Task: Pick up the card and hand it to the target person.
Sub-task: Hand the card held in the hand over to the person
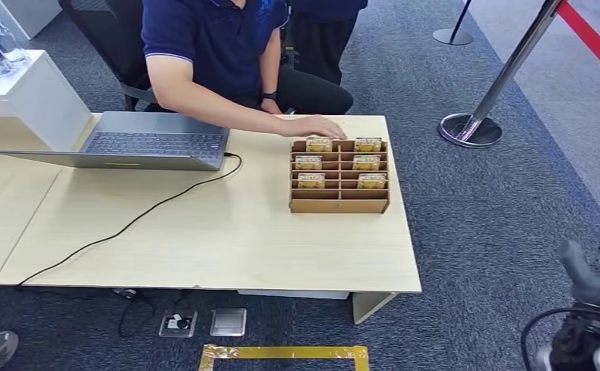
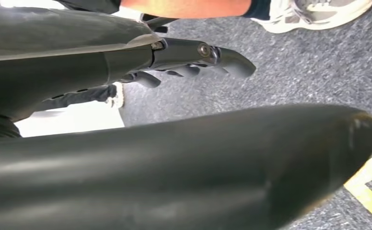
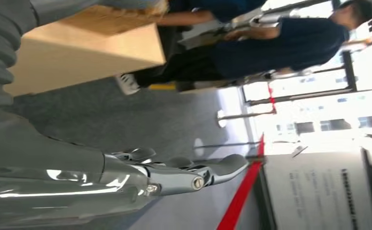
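Cards (image 1: 311,162), 6 visible, standing in the slots of a brown divided card holder (image 1: 339,203) near the right end of the desk (image 1: 227,232); 2 columns, cards in the 3 farther rows, nearest row without cards. Person's hand (image 1: 315,126) resting at the holder's far edge, just beside the farthest left card; person in a dark blue shirt (image 1: 212,39) seated behind the desk. Open grey laptop (image 1: 138,147) well to the left of the holder, black cable (image 1: 127,226) trailing from it across the desk toward the near edge. Chrome stanchion (image 1: 478,116) with red belt on grey carpet, right of the desk.

Head view: right robot hand (image 1: 594,278) low at the lower right corner, off the desk and well apart from the cards; finger posture not readable here. Right wrist view: right robot hand (image 3: 174,175) with fingers extended and apart, nothing held, desk corner and person beyond it. Left wrist view: left robot hand (image 2: 193,60) hanging over carpet, fingers stretched out, slightly curved, nothing held; a shoe (image 2: 318,12) and yellow floor tape (image 2: 371,191) close by.
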Controlling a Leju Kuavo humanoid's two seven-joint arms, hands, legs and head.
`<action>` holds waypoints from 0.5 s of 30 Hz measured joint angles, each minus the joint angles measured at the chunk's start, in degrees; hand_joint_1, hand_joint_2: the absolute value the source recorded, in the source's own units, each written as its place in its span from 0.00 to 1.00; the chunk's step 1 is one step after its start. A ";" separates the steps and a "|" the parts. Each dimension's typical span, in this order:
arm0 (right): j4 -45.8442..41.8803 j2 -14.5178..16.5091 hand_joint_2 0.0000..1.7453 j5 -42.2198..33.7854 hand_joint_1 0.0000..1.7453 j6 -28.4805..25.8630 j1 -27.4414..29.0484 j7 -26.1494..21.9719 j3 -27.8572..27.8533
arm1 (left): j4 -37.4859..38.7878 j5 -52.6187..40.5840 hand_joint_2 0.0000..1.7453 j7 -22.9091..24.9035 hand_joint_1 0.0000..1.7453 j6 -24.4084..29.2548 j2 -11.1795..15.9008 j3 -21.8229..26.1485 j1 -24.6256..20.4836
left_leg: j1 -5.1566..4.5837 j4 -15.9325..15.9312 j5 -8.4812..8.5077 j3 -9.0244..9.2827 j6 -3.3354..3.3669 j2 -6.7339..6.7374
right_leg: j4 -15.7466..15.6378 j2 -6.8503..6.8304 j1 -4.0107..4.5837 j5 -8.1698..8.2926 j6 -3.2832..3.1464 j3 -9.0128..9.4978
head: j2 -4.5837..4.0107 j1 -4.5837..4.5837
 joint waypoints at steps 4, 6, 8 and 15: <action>11.25 0.95 1.00 5.57 0.00 7.35 -1.76 2.73 -15.85 | 0.00 -0.21 0.00 -0.35 0.00 -0.03 -0.02 0.00 -0.08 | 0.01 0.00 0.03 0.16 0.04 0.03 | 0.00 0.00 0.01 0.02 0.01 0.20 | 0.00 -0.08; 21.78 0.17 0.50 10.33 0.00 7.80 -3.80 1.62 -22.07 | 0.00 -0.38 0.00 -0.83 0.00 -0.08 -0.02 -0.01 -0.13 | 0.00 0.01 0.04 0.24 0.06 0.02 | 0.00 0.00 0.00 0.03 0.03 0.29 | 0.00 0.05; 33.60 -1.36 0.00 14.92 0.00 7.31 -5.73 1.18 -26.52 | 0.00 -0.43 0.00 -1.19 0.00 -0.29 -0.02 -0.01 -0.22 | -0.01 0.01 0.04 0.29 0.06 0.03 | -0.01 0.01 0.00 0.03 0.03 0.34 | 0.00 0.16; 68.75 -4.39 0.00 25.79 0.00 -0.24 -9.87 11.02 -30.82 | 0.00 0.00 0.25 -0.15 0.00 -1.89 -0.02 0.04 -0.35 | 0.02 -0.05 0.06 0.37 0.03 0.10 | 0.03 0.04 0.02 0.00 -0.02 0.32 | 0.00 -0.03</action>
